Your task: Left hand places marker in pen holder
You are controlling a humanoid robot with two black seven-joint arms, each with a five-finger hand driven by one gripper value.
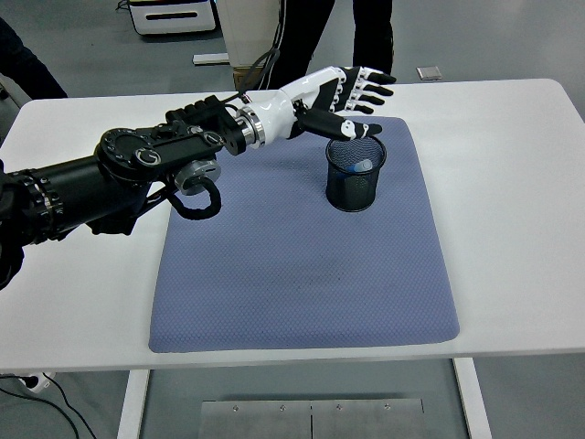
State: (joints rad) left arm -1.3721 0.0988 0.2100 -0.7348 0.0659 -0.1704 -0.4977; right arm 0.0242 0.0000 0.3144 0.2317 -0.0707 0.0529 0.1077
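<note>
Reaching in from the left edge, the black left arm [110,178] extends across the white table [512,183] toward the black mesh pen holder [356,176], which serves here as the reference point. The left hand [343,94] hovers above and slightly behind the holder's rim, clear of it, with a gap between palm and rim. Its fingers [370,80] are spread and extended, pointing to the right, and they hold nothing. The thumb [352,130] angles down toward the holder's opening without touching the mesh.

The marker [362,165] sits inside the pen holder; only a small blue portion shows through the open top, near the right inner wall. How it leans inside cannot be told from this view.

The holder stands upright on a blue-grey mat [302,265], near the mat's far right corner. The mat stretches from the holder toward the table's near edge and to its left, lying flat. A looped black cable [196,201] hangs from the forearm to the left of the holder, just over the mat's left margin.

Beyond the table, behind the holder, a person's dark trouser legs [373,32] stand on the grey floor. A white cabinet [174,14] sits on the floor farther to the left of them. The right arm does not appear.
</note>
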